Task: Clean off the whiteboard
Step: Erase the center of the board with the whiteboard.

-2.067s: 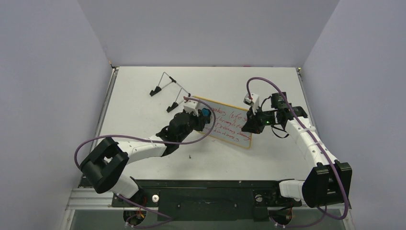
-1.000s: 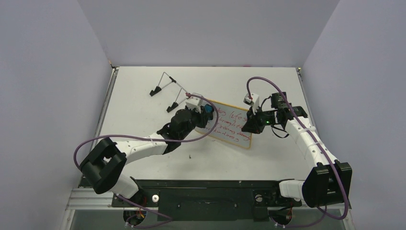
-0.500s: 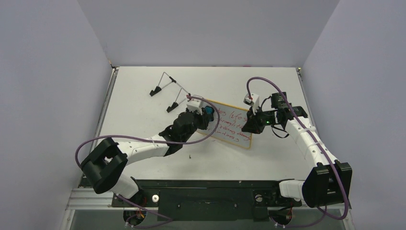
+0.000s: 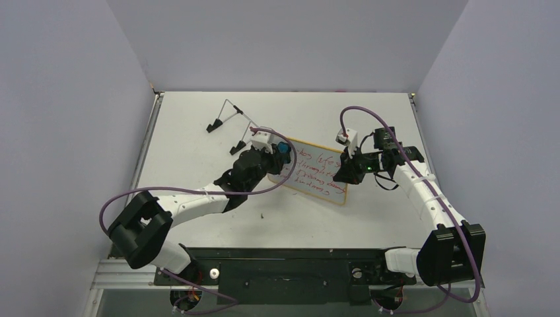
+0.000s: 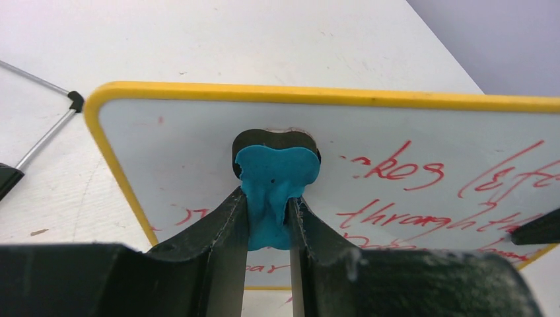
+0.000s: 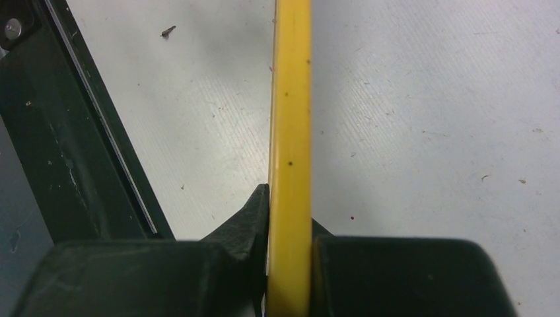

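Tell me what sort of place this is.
Likely a lab test cell for robot manipulation: a white table boxed in by plain walls, a left arm and right arm bolted at its near edge, working a whiteboard.

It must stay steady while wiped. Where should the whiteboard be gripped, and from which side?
Pinch the whiteboard by its thin yellow rim at the right edge, coming from the right, as the right gripper does: the flat board fits between the jaws, leaving the written face free for the eraser.
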`<state>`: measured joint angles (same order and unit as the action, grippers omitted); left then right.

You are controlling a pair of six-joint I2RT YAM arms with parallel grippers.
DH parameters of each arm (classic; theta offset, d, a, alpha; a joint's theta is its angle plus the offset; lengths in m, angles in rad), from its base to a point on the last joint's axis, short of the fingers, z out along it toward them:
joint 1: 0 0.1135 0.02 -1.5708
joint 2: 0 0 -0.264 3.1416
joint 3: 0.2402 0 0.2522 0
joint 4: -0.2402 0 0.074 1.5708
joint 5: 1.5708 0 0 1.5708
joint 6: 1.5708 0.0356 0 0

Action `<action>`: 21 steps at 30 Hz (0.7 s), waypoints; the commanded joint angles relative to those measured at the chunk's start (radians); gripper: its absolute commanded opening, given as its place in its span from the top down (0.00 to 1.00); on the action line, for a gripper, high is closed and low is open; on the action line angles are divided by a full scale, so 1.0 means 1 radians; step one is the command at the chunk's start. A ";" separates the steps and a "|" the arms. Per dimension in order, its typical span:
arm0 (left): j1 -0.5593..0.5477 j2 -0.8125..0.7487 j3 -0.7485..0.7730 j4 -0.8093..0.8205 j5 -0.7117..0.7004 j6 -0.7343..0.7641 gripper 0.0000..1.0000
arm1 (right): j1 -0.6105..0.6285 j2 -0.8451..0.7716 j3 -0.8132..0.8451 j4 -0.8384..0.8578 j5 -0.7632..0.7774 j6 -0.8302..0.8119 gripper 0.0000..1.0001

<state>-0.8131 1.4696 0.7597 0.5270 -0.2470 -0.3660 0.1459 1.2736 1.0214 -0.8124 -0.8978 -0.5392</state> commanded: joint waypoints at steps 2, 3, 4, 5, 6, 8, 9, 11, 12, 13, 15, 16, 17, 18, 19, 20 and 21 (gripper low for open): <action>-0.002 -0.008 -0.005 0.072 -0.016 -0.019 1.00 | 0.035 0.007 0.007 -0.128 -0.023 -0.062 1.00; -0.029 -0.002 0.003 0.076 -0.020 -0.017 1.00 | 0.035 0.008 0.007 -0.128 -0.023 -0.062 1.00; -0.045 0.009 0.009 0.077 -0.024 -0.013 1.00 | 0.035 0.009 0.006 -0.128 -0.022 -0.062 1.00; -0.071 0.014 0.021 0.077 -0.034 -0.002 1.00 | 0.035 0.010 0.006 -0.128 -0.022 -0.062 1.00; -0.081 0.021 0.026 0.079 -0.036 0.000 1.00 | 0.034 0.009 0.007 -0.128 -0.023 -0.062 1.00; -0.098 0.033 0.038 0.080 -0.040 0.004 1.00 | 0.034 0.009 0.006 -0.129 -0.023 -0.062 1.00; -0.100 0.039 0.043 0.081 -0.049 0.006 1.00 | 0.035 0.008 0.007 -0.129 -0.024 -0.062 1.00; -0.095 0.039 0.039 0.081 -0.079 0.010 1.00 | 0.034 0.005 0.007 -0.129 -0.024 -0.062 1.00; -0.090 0.038 0.036 0.082 -0.091 0.009 1.00 | 0.034 0.005 0.007 -0.129 -0.023 -0.062 1.00; -0.076 0.031 0.021 0.085 -0.110 -0.004 1.00 | 0.033 0.004 0.006 -0.129 -0.024 -0.062 1.00; -0.055 0.016 -0.002 0.096 -0.128 -0.025 1.00 | 0.034 0.005 0.007 -0.128 -0.025 -0.062 1.00; -0.048 0.013 -0.013 0.099 -0.133 -0.033 1.00 | 0.035 0.006 0.007 -0.129 -0.025 -0.062 1.00; -0.047 0.007 -0.018 0.101 -0.139 -0.035 1.00 | 0.033 0.005 0.006 -0.129 -0.026 -0.062 1.00; -0.046 0.006 -0.024 0.101 -0.135 -0.037 1.00 | 0.034 0.006 0.007 -0.129 -0.026 -0.062 1.00; -0.048 0.008 -0.026 0.104 -0.131 -0.037 1.00 | 0.035 0.007 0.008 -0.129 -0.024 -0.062 1.00; -0.058 0.009 -0.029 0.108 -0.123 -0.037 1.00 | 0.034 0.008 0.009 -0.129 -0.024 -0.062 1.00; -0.065 0.016 -0.029 0.117 -0.118 -0.034 1.00 | 0.034 0.009 0.008 -0.129 -0.024 -0.062 1.00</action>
<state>-0.8944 1.4960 0.7345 0.5827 -0.3061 -0.3923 0.1459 1.2736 1.0214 -0.8223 -0.9035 -0.5423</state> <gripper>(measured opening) 0.214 0.022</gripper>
